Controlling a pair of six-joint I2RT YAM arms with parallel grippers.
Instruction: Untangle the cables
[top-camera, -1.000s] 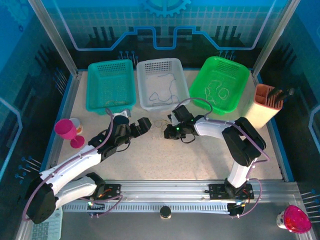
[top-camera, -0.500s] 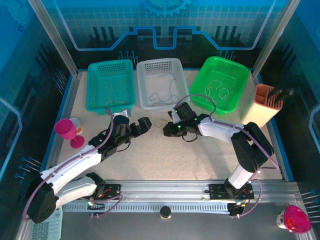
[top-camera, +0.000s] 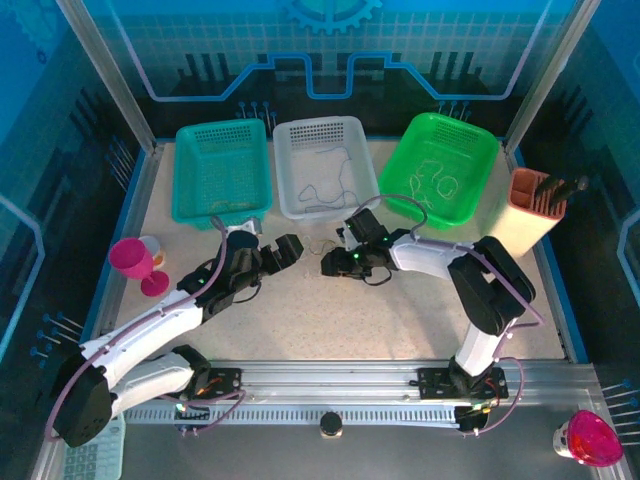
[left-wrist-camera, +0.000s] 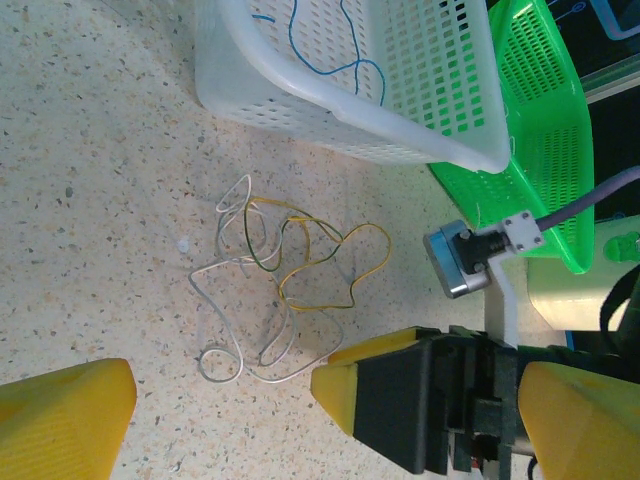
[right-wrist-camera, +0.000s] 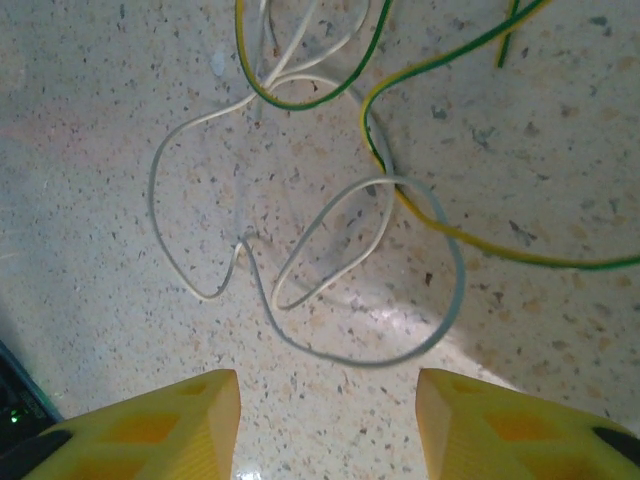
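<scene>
The cables (top-camera: 316, 250) lie as one small tangle on the speckled table between my two grippers. In the left wrist view the cables (left-wrist-camera: 280, 290) show as whitish loops crossed by a yellow-green wire. My left gripper (top-camera: 290, 248) stands wide open just left of them, its yellow fingers (left-wrist-camera: 70, 415) apart with nothing held. My right gripper (top-camera: 333, 265) is at the tangle's right side. In its wrist view the right gripper (right-wrist-camera: 325, 390) is open, and a whitish loop (right-wrist-camera: 330, 250) lies flat just ahead of the tips. Nothing sits between them.
Three baskets line the back: teal (top-camera: 222, 170), white (top-camera: 322, 165) and green (top-camera: 440, 175). The white and green ones hold thin wires. An orange holder (top-camera: 530, 205) stands at the right and a pink goblet (top-camera: 135, 262) at the left. The white basket's wall (left-wrist-camera: 330, 110) is close behind the tangle.
My right gripper has gone from shut to open and its tip has shifted slightly left. The left arm has not moved.
</scene>
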